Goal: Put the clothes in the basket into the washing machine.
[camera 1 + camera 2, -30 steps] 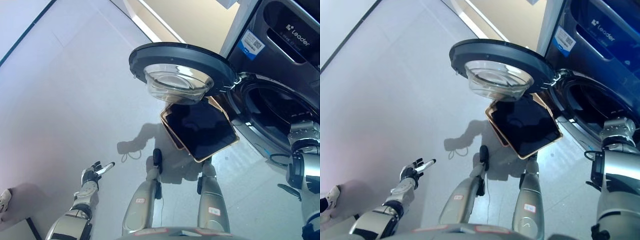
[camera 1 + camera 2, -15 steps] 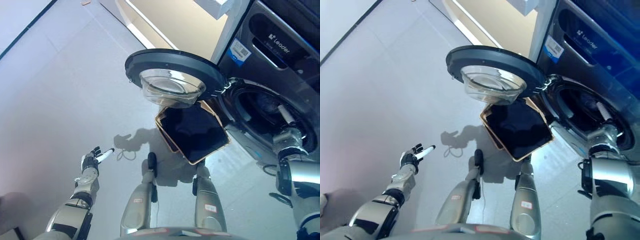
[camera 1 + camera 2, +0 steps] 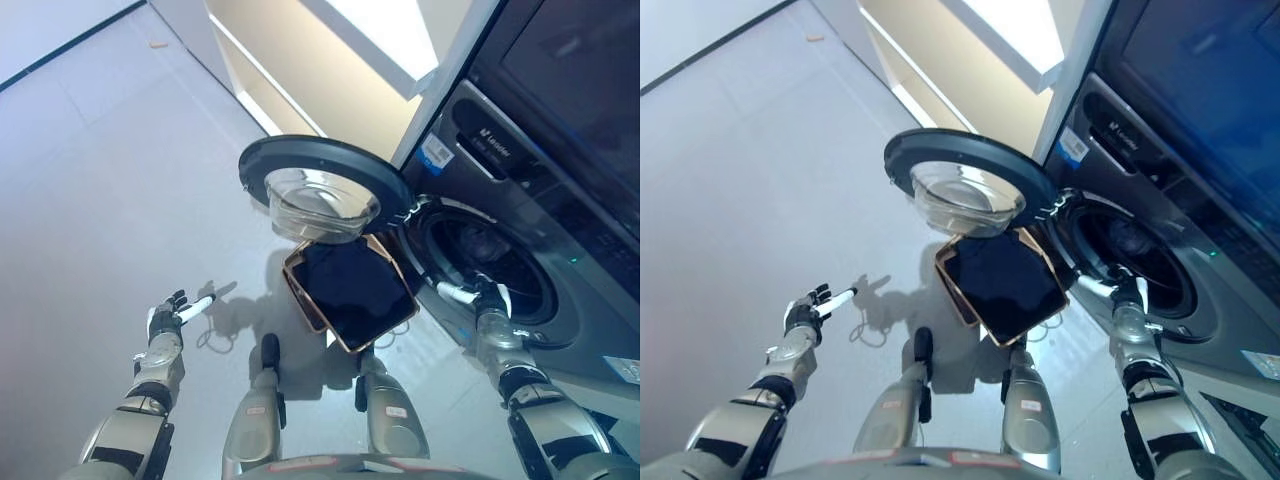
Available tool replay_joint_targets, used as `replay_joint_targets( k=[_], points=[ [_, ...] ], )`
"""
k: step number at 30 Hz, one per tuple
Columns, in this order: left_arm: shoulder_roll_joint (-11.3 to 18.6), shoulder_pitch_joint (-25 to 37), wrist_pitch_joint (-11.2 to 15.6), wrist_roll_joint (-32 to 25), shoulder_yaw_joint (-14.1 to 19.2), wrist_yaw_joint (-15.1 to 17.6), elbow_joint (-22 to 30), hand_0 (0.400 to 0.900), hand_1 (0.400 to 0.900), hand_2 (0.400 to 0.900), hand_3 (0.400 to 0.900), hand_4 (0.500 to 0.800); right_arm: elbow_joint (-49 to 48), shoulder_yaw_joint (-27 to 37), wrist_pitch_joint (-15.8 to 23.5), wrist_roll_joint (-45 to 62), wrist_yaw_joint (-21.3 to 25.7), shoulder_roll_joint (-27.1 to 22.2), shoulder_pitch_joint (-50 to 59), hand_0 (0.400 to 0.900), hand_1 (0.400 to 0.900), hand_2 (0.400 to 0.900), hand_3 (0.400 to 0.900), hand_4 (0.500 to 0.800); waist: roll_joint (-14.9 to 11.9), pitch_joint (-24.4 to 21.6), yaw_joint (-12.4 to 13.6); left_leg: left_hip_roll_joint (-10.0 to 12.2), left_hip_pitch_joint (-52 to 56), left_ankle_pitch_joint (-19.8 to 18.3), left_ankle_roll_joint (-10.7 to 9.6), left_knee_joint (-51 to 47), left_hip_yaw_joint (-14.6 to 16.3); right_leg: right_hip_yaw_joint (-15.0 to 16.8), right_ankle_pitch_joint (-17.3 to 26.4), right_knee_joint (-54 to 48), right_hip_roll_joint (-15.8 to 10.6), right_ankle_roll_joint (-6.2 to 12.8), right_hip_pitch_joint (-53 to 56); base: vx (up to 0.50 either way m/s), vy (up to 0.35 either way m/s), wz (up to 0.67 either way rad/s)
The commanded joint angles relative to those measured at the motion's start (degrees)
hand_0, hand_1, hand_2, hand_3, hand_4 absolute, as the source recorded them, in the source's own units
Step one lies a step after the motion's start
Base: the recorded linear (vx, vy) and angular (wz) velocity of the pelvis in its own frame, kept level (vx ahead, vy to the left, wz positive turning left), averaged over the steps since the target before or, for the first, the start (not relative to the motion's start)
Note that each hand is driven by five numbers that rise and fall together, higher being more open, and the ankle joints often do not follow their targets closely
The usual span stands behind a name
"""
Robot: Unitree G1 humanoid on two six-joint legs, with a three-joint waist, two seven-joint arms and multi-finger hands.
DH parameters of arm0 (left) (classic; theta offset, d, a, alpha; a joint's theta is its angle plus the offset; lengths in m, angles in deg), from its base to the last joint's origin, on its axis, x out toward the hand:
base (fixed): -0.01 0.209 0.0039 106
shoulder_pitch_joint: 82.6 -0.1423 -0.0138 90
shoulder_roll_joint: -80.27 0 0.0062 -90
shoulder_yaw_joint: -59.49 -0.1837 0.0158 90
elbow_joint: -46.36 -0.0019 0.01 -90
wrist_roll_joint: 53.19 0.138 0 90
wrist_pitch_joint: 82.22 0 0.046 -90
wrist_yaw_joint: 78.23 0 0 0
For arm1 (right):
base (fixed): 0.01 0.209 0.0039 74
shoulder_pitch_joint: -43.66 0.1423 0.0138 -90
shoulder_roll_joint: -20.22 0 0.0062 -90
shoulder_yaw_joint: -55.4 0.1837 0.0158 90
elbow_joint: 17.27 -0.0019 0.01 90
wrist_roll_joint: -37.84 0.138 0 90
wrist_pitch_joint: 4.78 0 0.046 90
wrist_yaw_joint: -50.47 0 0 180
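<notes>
The dark washing machine (image 3: pixel 520 170) stands at the right with its round door (image 3: pixel 315 180) swung open to the left. Dark shapes lie inside its drum (image 3: pixel 485 262); I cannot make them out as clothes. A tan-rimmed basket (image 3: pixel 300 296) sits on the floor under the door. Its inside looks black, and no single garment stands out. My right hand (image 3: pixel 482 303) is open at the lower rim of the drum opening, fingers spread and holding nothing. My left hand (image 3: pixel 170 318) hovers open over the floor at the lower left, well away from the basket.
Pale grey floor (image 3: pixel 110 190) stretches to the left. A cream cabinet or wall panel (image 3: pixel 320 70) runs behind the open door. The door's glass bowl (image 3: pixel 965 200) hangs over the basket's far edge.
The camera has tilted, so the whole picture has shifted. My right hand has moved left to the drum's lower rim and opened. The left hand keeps its pose.
</notes>
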Motion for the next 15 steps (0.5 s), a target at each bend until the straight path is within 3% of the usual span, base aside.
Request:
replay_joint_targets(
  k=[1, 6, 15],
  points=[
    [4.12, -1.74, 2.32, 3.48, 1.94, 1.09, -1.74, 0.9, 0.9, 0.9, 0.9, 0.8, -0.62, -3.74, 0.09, -13.69, 3.21, -3.65, -1.55, 0.9, 0.9, 0.9, 0.9, 0.8, -0.29, -7.6, -0.21, 1.92, -2.22, -1.62, -2.6, 3.16, -2.73, 2.21, -2.81, 6.24, -4.11, 4.53, 1.83, 0.09, 0.058, -0.03],
    [3.64, -3.25, 1.93, 5.66, 2.0, 0.02, -2.13, 0.9, 0.9, 0.9, 0.9, 0.8, 6.16, -6.85, -2.08, -24.57, 2.96, -2.71, -3.89, 0.9, 0.9, 0.9, 0.9, 0.8, -0.9, -11.04, 0.35, 1.67, 1.56, -2.4, -2.14, 1.87, -2.18, 1.73, -2.37, 4.43, -4.57, 5.12, 5.07, 0.07, 0.048, -0.01],
    [1.39, -5.77, 1.94, 9.87, -0.82, -2.02, 0.18, 0.9, 0.9, 0.9, 0.9, 0.8, 7.84, -3.65, 0.54, -17.04, -0.14, 1.62, -9.37, 0.9, 0.9, 0.9, 0.9, 0.8, -1.37, -14.33, 0.84, 1.26, 5.24, -2.69, -1.67, -0.74, -1.76, 0.54, -2.65, 3.09, -5.09, 5.66, 8.21, 0.02, 0.026, 0.05]
  ],
)
